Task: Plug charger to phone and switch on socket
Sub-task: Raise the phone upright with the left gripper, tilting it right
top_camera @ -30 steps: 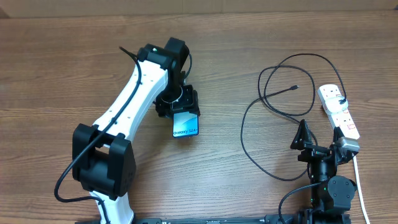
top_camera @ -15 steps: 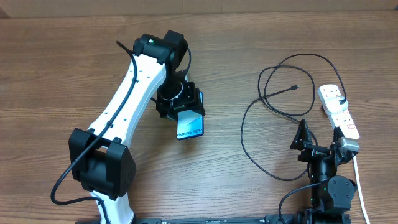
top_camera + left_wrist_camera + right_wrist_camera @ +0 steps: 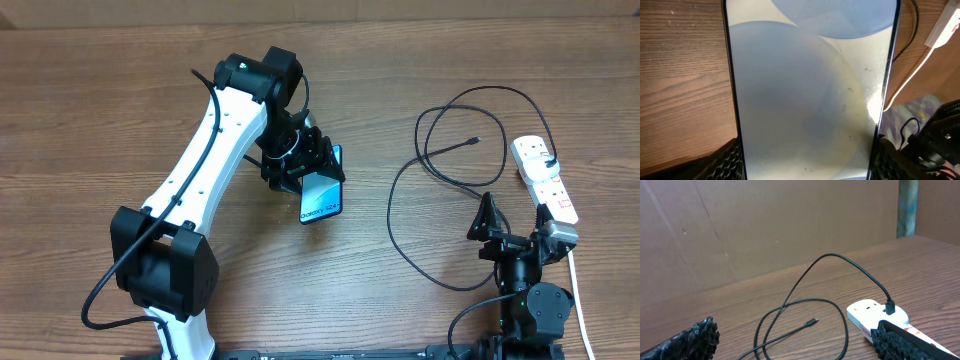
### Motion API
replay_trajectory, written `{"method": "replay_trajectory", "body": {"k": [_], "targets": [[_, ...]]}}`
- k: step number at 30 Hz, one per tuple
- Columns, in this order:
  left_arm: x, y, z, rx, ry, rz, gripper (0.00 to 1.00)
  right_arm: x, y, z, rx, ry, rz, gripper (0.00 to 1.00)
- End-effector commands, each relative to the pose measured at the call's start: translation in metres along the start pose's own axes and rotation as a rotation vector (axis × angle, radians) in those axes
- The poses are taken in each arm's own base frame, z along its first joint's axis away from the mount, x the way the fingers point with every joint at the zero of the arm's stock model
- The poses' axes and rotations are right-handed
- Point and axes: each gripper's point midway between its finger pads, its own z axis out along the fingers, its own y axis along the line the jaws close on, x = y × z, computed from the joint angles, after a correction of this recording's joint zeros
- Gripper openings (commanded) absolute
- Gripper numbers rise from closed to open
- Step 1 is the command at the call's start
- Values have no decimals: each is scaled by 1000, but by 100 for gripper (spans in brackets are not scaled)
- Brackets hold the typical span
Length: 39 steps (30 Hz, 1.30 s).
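Note:
My left gripper (image 3: 303,168) is shut on the phone (image 3: 322,195) and holds it by its upper end, light-blue screen up, left of the table's middle. In the left wrist view the phone (image 3: 810,90) fills the frame between my fingers (image 3: 730,161). The charger (image 3: 402,180) lies in black loops on the right. Its connector tip (image 3: 474,141) is free on the wood and its plug (image 3: 551,161) sits in the socket (image 3: 540,172), a white strip. My right gripper (image 3: 520,222) is open and empty, near the strip's front end. The right wrist view shows the tip (image 3: 812,322), the plug (image 3: 889,307) and the socket (image 3: 872,316).
The strip's thick white lead (image 3: 577,290) runs toward the front edge on the right, beside the right arm's base. A cardboard wall (image 3: 765,225) stands behind the table. The left arm (image 3: 215,150) spans the left half of the table.
My left gripper has carried the phone to the right, toward the cable, and turned it a little. The right arm, cable and strip have not moved.

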Motion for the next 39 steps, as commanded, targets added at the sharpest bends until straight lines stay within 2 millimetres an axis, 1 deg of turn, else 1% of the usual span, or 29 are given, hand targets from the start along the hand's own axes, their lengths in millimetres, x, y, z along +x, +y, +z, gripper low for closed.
{"method": "replay_trajectory", "body": {"k": [1,7,10,17,25,29,39], "targets": [[-1,-13,-7,58,-2,-1,45,3,1,0,-9,2,-8,100],[-2,-13,-7,57,-5,1,44,3,1,0,-9,2,-8,100],[-6,-12,-7,53,-22,10,44,3,1,0,-9,2,-8,100],[-29,-7,-9,1,-125,46,44,3,1,0,-9,2,-8,100],[-57,16,-16,-149,-269,59,44,3,1,0,-9,2,-8,100],[-70,24,-21,-208,-334,62,44,3,1,0,-9,2,-8,100],[-90,33,-33,-285,-444,62,44,3,1,0,-9,2,-8,100]]}}
